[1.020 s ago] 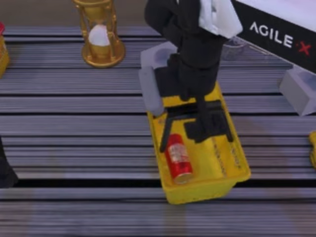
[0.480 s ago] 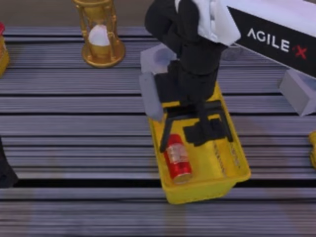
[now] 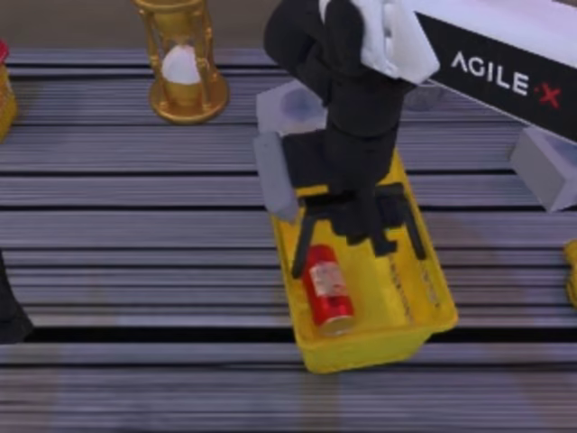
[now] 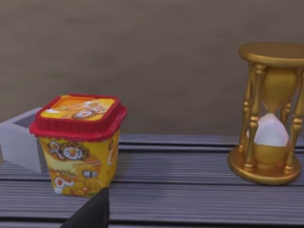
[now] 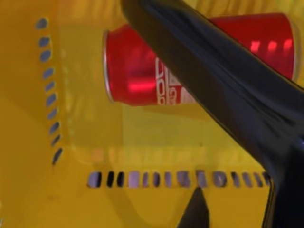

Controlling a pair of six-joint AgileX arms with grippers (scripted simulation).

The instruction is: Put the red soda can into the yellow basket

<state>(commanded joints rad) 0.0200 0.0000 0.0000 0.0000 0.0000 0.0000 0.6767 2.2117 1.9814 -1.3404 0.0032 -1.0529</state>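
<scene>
Our right gripper (image 3: pixel 370 236) hangs over the far end of the yellow basket (image 3: pixel 433 289), fingers spread and empty. The red soda can (image 3: pixel 327 290) lies on its side on the basket floor, just beside the black handle (image 3: pixel 305 236). Our left arm (image 3: pixel 11 311) is parked at the table's left edge, near an hourglass (image 4: pixel 268 114) and a noodle cup (image 4: pixel 78 142).

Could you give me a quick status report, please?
Right gripper above the yellow basket, holding nothing. Red soda can lying on its side inside. Left arm parked at table's left. Nothing obstructing.
</scene>
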